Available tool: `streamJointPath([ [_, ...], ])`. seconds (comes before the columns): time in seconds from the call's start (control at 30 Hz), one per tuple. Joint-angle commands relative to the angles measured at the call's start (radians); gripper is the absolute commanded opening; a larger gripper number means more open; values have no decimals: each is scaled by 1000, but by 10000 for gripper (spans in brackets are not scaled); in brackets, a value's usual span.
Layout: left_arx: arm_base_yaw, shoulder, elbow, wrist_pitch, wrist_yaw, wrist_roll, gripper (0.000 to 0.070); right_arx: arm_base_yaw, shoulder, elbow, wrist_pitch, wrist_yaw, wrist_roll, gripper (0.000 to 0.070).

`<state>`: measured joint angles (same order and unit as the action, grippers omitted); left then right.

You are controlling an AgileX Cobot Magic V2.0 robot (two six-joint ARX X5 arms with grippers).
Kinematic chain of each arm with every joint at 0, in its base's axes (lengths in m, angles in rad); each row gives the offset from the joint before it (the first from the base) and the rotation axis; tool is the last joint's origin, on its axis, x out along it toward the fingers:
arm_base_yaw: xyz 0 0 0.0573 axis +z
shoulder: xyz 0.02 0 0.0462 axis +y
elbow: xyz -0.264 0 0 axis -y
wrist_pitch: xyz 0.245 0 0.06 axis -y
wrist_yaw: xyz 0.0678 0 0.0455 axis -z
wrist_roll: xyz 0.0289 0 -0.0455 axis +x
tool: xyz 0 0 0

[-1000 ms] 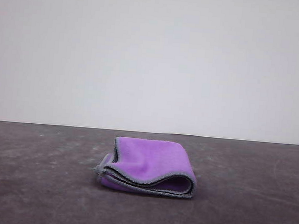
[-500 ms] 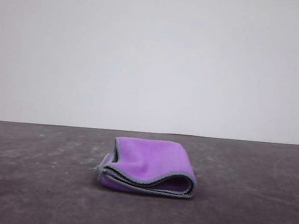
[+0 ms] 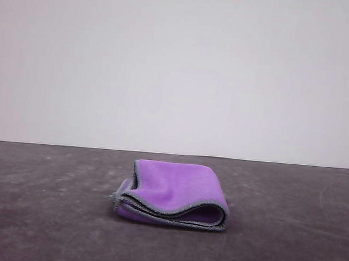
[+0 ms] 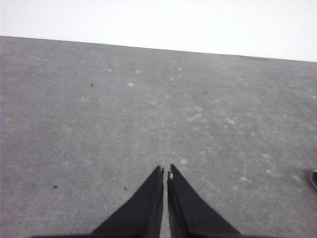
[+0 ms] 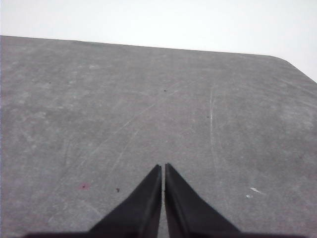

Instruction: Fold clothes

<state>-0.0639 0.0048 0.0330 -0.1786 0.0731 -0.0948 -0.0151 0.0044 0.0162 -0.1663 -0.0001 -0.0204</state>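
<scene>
Already folded purple cloth [image 3: 175, 191], tabletop [image 3: 44, 217]

The left claw [image 4: 165, 171] has two matte black fingers [image 4: 143, 210], each a flat wedge narrowing to a sharp tip, with a small pale fleck near one tip. The right claw [image 5: 163, 167] has the same black, tapered, plain-surfaced fingers [image 5: 190, 210].

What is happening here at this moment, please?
Nothing is being handled right now. A small soft purple cloth with grey stitched edging lies folded on the dark grey table, its layered edges facing the camera. The left gripper and the right gripper are both shut and empty, each above bare table away from the cloth. The fold looks done, though slightly loose.
</scene>
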Motion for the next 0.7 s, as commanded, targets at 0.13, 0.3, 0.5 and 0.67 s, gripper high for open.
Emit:
streamJointPath([
  [0.13,0,-1,-17,-9,-3,-2,0,-2,-1,-4,14,1,10,7],
  [0.3,0,-1,-17,-9,-3,-3,0,-2,-1,-4,14,1,10,7],
  [0.5,0,-1,-17,-9,-3,-3,0,-2,-1,-4,14,1,10,7],
  [0.67,0,-1,-17,-9,-3,-3,0,-2,-1,-4,14,1,10,7],
])
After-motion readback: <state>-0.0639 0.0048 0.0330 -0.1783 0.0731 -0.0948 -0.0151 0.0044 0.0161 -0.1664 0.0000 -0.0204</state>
